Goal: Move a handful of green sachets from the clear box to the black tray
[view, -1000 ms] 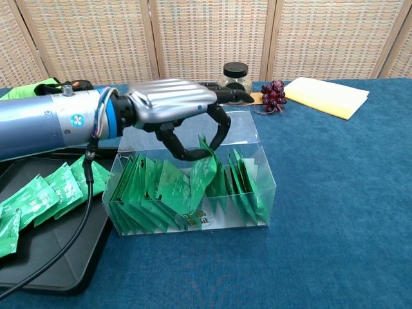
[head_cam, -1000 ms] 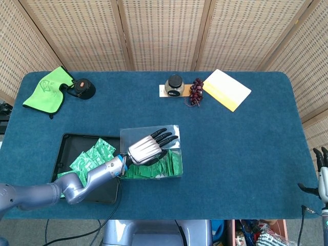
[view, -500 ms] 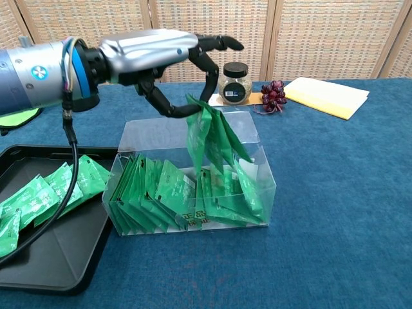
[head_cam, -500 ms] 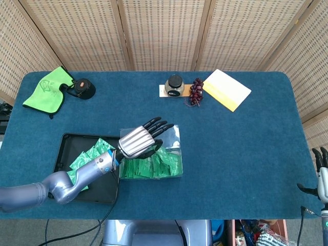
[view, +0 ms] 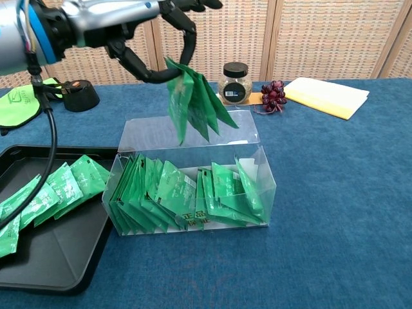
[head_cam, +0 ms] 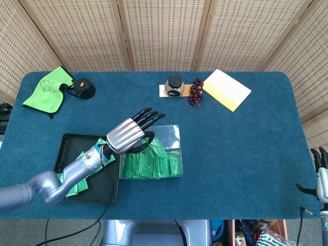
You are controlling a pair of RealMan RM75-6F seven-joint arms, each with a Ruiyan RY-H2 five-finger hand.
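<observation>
My left hand (head_cam: 129, 135) (view: 138, 32) hangs above the clear box (view: 190, 172) (head_cam: 151, 154) and pinches a bunch of green sachets (view: 193, 103) between thumb and fingers. The bunch dangles clear of the box's rim, over its middle, towards the back. More green sachets (view: 187, 193) stand packed inside the box. The black tray (head_cam: 65, 148) (view: 55, 251) lies just left of the box with several sachets (view: 45, 193) on it. My right hand (head_cam: 320, 169) shows at the far right edge of the head view, fingers spread, holding nothing.
At the back of the blue table stand a glass jar (view: 236, 82), a bunch of dark grapes (view: 273, 95) and a yellow-white pad (view: 327, 96). A green cloth (head_cam: 47, 88) and a black round object (head_cam: 82, 88) lie at the back left.
My left hand has risen out of the clear box and moved left, lifting a bunch of green sachets with it. The right hand has barely moved.
</observation>
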